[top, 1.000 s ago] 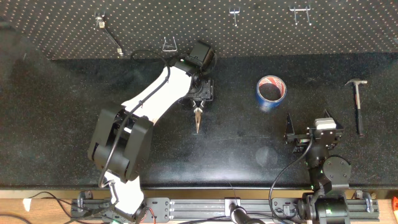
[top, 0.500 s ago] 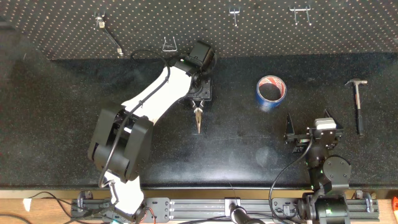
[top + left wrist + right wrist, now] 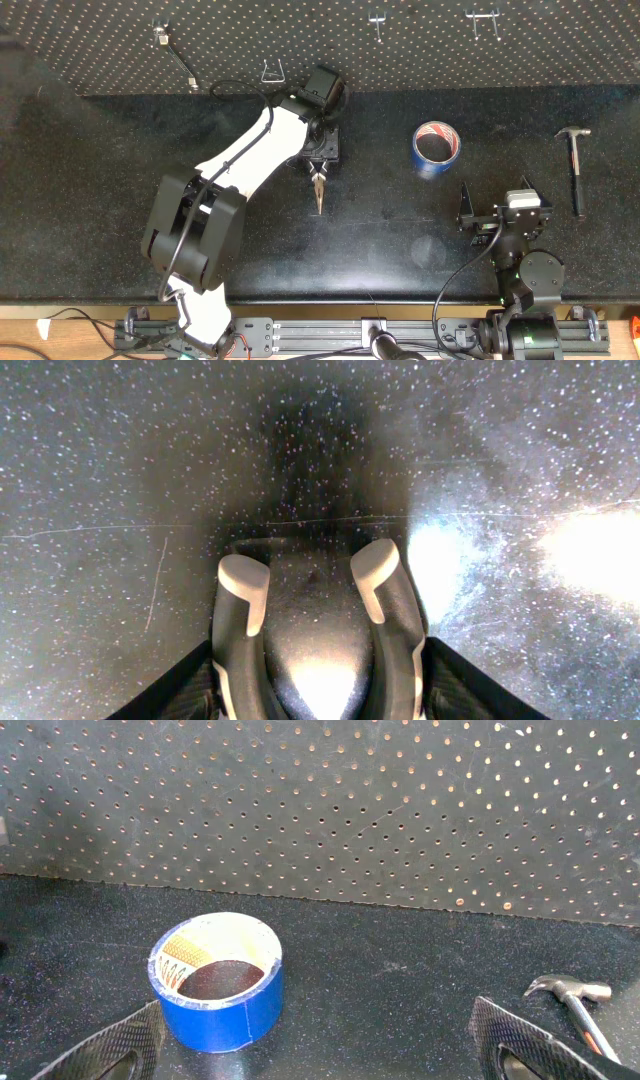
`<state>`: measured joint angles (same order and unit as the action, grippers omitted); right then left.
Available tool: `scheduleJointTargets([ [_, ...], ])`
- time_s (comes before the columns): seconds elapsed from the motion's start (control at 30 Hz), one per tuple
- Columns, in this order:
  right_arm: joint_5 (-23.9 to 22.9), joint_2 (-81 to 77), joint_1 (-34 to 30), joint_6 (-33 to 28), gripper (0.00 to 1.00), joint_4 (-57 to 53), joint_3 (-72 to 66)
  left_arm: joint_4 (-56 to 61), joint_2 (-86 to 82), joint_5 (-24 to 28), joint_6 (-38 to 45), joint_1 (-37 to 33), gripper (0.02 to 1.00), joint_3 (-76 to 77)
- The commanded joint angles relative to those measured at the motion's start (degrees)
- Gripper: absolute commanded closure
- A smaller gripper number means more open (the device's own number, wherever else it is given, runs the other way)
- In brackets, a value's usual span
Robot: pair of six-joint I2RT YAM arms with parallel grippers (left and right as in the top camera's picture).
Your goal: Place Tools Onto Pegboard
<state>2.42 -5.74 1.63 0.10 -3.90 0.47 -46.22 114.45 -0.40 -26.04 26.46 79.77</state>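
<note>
Top view puts my left gripper (image 3: 318, 164), fingers closed, on the handle end of the slim orange-handled metal pliers (image 3: 318, 193) lying on the black speckled tabletop (image 3: 400, 235), so I judge this the grasping step, next needing a lift.

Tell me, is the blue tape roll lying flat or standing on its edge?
Lying flat. The blue tape roll rests on the black worktop with its hole facing up, its round opening in plain sight.

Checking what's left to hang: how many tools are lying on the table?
3: pliers by the left gripper, blue tape roll right of centre, hammer at the far right. The left arm could hide more.
</note>
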Motion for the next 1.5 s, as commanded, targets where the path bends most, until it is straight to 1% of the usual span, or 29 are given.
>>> scheduleJointTargets([
  [0.03,-0.33,0.17,0.39,-0.57,0.005,-0.20,-0.24,0.61,2.19,-0.46,-0.48,0.28,0.958,0.39],
  [0.07,-0.33,0.17,0.39,-0.57,0.005,-0.20,-0.24,0.81,2.19,-0.48,-0.48,0.28,0.993,0.39],
  [0.2,-0.31,0.17,0.39,-0.57,0.005,-0.20,-0.24,0.68,2.19,-0.50,-0.46,0.24,0.989,0.39],
  [0.23,-0.33,0.17,0.39,-0.57,0.005,-0.20,-0.24,0.35,2.19,-0.46,-0.46,0.17,0.943,0.39],
  [0.27,-0.33,0.17,0.39,-0.57,0.005,-0.20,-0.24,0.70,2.16,-0.46,-0.48,0.33,0.993,0.39],
  [0.4,-0.33,0.17,0.39,-0.57,0.005,-0.20,-0.24,0.35,-7.37,-6.64,-0.48,1.36,0.993,0.39],
  [0.5,-0.31,0.17,0.39,-0.57,0.005,-0.20,-0.24,-2.78,-20.61,-14.01,-0.46,1.20,0.993,0.39],
  [0.57,-0.31,0.17,0.39,-0.57,0.005,-0.20,-0.24,-4.92,-25.64,-17.68,-0.46,1.20,0.991,0.39],
  [0.6,-0.33,0.17,0.39,-0.57,0.005,-0.20,-0.24,-6.08,-29.29,-20.87,-0.44,1.20,0.991,0.39],
  [0.67,-0.31,0.17,0.39,-0.57,0.005,-0.20,-0.24,-5.90,-34.45,-30.47,-0.46,0.96,0.991,0.39],
  [0.73,-0.31,0.17,0.39,-0.57,0.005,-0.20,-0.24,-4.31,-35.56,-35.50,-0.44,-0.76,0.991,0.39],
  [0.77,-0.33,0.17,0.39,-0.57,0.005,-0.20,-0.24,-2.54,-35.17,-36.37,-0.42,-1.75,0.989,0.39],
  [0.9,-0.33,0.17,0.39,-0.57,0.005,-0.20,-0.24,11.91,-32.13,-36.02,0.66,-5.55,0.991,-0.48],
  [0.93,-0.33,0.17,0.39,-0.57,0.005,-0.20,-0.24,15.98,-34.23,-33.64,0.63,-6.71,0.991,-3.06],
  [0.97,-0.33,0.17,0.39,-0.57,0.005,-0.20,-0.24,18.10,-38.18,-31.47,0.55,-7.80,0.991,-7.21],
  [1.0,-0.31,0.17,0.39,-0.57,0.005,-0.20,-0.24,22.77,-42.75,-30.40,0.63,-8.13,0.989,-12.94],
  [1.03,-0.31,0.17,0.39,-0.57,0.005,-0.20,-0.24,27.89,-45.27,-30.40,1.05,-8.11,0.991,-17.27],
  [1.07,-0.33,0.17,0.39,-0.57,0.005,-0.20,-0.24,38.91,-46.58,-29.99,1.53,-7.96,0.991,-23.43],
  [1.1,-0.33,0.17,0.39,-0.57,0.005,-0.20,-0.24,44.11,-45.31,-29.27,1.73,-7.98,0.991,-25.49],
  [1.2,-0.31,0.17,0.39,-0.57,0.005,-0.20,-0.24,58.73,-37.86,-29.31,7.78,-8.02,0.993,-25.73],
  [1.23,-0.33,0.17,0.39,-0.57,0.005,-0.20,-0.24,62.20,-35.47,-29.09,7.96,-8.04,0.991,-25.70],
  [1.37,-0.33,0.17,0.39,-0.57,0.005,-0.20,-0.24,68.26,-30.08,-28.85,9.99,-8.09,0.991,-25.70],
  [1.5,-0.31,0.17,0.39,-0.57,0.005,-0.20,-0.24,71.01,-27.28,-27.76,10.32,-8.09,0.991,-25.70],
])
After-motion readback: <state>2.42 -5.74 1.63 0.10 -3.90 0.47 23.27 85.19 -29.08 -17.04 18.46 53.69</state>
